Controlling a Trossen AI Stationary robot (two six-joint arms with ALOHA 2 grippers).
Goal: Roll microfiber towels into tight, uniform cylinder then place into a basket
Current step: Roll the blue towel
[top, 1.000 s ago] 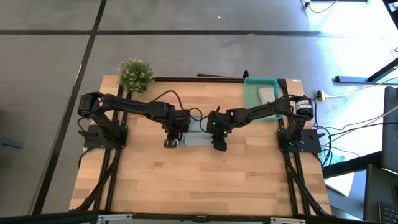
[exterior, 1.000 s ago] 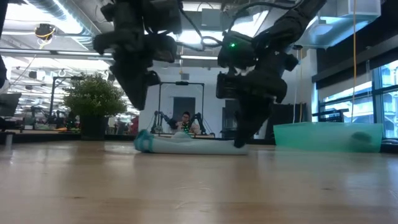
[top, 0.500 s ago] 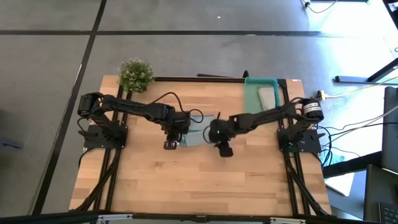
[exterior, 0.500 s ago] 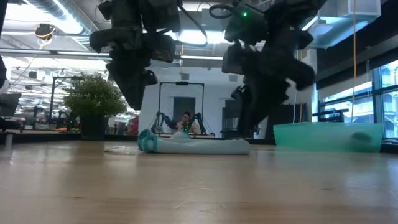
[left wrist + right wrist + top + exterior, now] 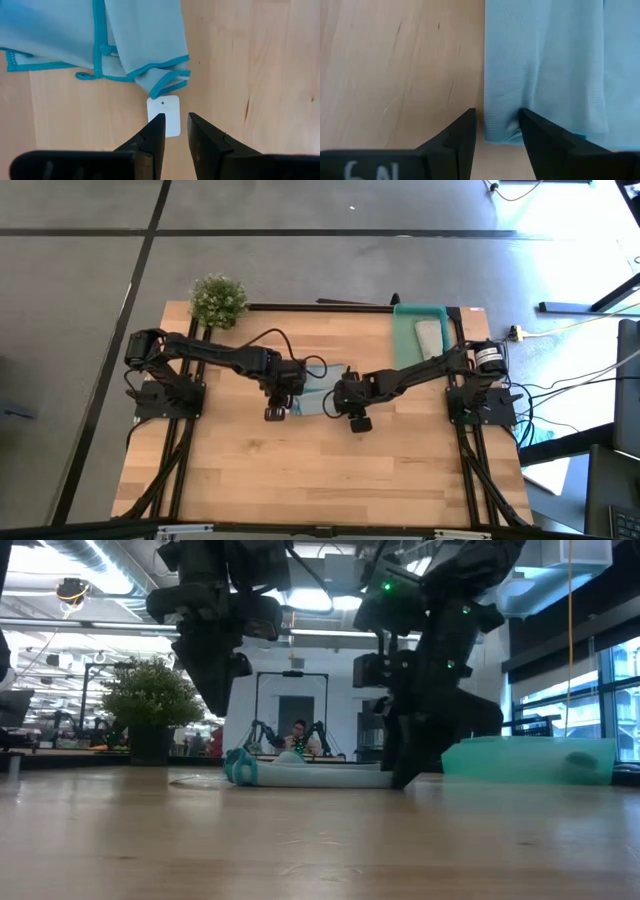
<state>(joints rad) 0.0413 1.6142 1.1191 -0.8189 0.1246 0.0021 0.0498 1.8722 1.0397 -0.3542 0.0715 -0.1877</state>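
While both claws, left [image 5: 173, 131] and right [image 5: 497, 127], gape empty, the blue towel [image 5: 315, 398] lies folded flat, teal-hemmed.

I see a soft, matt light blue microfiber towel [image 5: 545, 70] with stitched teal edging on my smooth, pale wooden plank desk [image 5: 300, 470]; its white tag [image 5: 164, 114] looks papery.

Towel [image 5: 312, 398] sits mid-table between the left gripper [image 5: 274, 411] and right gripper [image 5: 357, 421]. Basket [image 5: 405, 340] is at the far right corner with another towel [image 5: 430, 336] inside, plant [image 5: 218, 299] at far left.
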